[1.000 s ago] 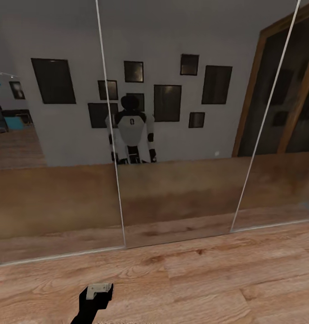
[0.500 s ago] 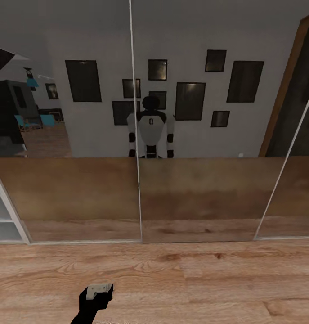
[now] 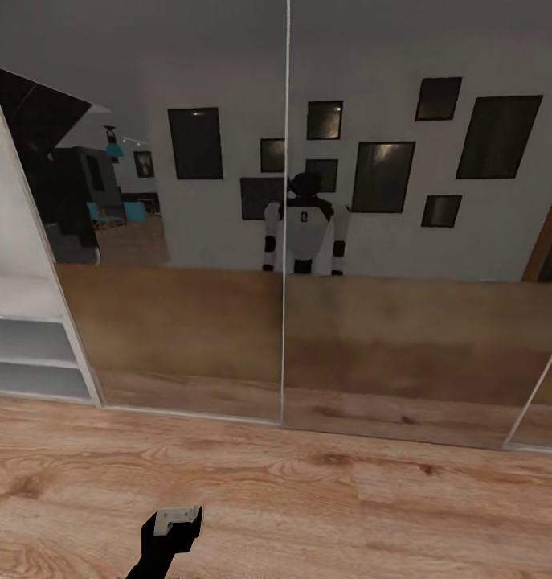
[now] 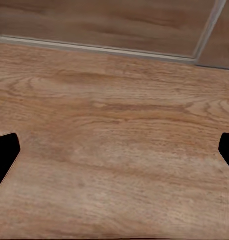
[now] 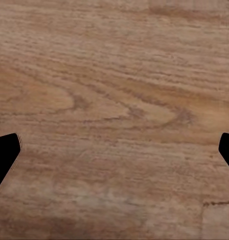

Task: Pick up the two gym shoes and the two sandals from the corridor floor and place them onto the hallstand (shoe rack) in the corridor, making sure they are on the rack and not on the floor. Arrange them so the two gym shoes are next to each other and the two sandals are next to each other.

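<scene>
The gym shoes and the sandals are out of view. The pale grey-white hallstand [image 3: 25, 347] shows its open shelves at the left edge of the head view. Bare wood-plank corridor floor [image 3: 324, 498] stretches in front of me. My left arm [image 3: 169, 537] pokes into the head view at the bottom. In the left wrist view my left gripper [image 4: 114, 150] is open over the planks, its black fingertips [image 4: 4, 155] far apart with nothing between them. My right gripper [image 5: 114, 150] is likewise open above bare floor [image 5: 114, 100].
Glossy mirrored wardrobe doors [image 3: 187, 338] stand straight ahead, right of the hallstand, reflecting my own body [image 3: 304, 233] and black-framed pictures [image 3: 195, 143]. A wood door frame [image 3: 549, 241] shows at the far right. The door track [image 4: 104, 49] runs close to the left gripper.
The head view has swung to the left: the mirrored doors slid rightward in the picture and the hallstand came in at the left edge. My left arm keeps its place in the view.
</scene>
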Robot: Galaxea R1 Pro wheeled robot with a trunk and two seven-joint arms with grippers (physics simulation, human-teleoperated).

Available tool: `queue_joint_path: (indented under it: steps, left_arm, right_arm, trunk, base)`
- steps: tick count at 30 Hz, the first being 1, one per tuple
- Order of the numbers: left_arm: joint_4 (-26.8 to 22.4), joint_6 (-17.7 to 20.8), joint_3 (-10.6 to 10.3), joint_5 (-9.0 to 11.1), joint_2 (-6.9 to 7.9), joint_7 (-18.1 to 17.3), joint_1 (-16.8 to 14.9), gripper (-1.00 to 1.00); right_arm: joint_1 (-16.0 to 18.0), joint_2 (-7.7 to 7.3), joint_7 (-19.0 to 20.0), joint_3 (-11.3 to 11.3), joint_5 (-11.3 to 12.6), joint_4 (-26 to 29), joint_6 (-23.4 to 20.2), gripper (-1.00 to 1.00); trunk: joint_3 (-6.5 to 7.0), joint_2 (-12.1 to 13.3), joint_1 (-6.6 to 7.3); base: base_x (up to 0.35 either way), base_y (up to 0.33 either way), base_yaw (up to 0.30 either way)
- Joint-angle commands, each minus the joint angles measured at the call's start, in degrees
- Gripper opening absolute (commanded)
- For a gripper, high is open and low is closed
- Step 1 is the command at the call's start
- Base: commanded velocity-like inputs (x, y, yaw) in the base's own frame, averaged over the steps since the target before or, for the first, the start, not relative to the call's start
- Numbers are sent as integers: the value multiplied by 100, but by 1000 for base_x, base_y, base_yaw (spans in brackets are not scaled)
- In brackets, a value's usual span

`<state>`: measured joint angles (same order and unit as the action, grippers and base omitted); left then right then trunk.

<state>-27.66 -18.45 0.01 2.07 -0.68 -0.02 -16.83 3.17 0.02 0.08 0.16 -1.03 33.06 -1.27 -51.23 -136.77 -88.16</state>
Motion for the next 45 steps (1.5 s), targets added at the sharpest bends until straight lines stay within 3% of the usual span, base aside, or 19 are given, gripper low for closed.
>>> queue_joint_path:
  steps: [1,13,24,34,45]
  left_arm:
    - [6,-18,-1,21,-2,-2,-5,100]
    - [6,-22,-1,21,-2,-4,-4,100]
    - [6,-27,-8,23,-2,-7,-6,100]
    - [14,-26,-9,269,-2,-7,-4,100]
    - [12,-23,-9,294,-2,-7,-4,100]
  right_arm:
    - [0,1,1,1,-11,8,-13,100]
    - [0,4,1,6,-11,8,-13,100]
    - [0,7,1,10,-11,7,-13,100]
    - [0,7,1,10,-11,2,-13,100]
    - [0,7,-16,2,-11,-9,-13,100]
  trunk:
    - [-24,-44,-21]
    - [-239,-525,-285]
    - [-239,-525,-285]
    - [-247,-525,-285]
    - [-271,-525,-285]
  base:
    - [0,0,295]
    - [0,0,295]
    - [82,29,254]
    - [269,188,115]
    - [283,210,282]
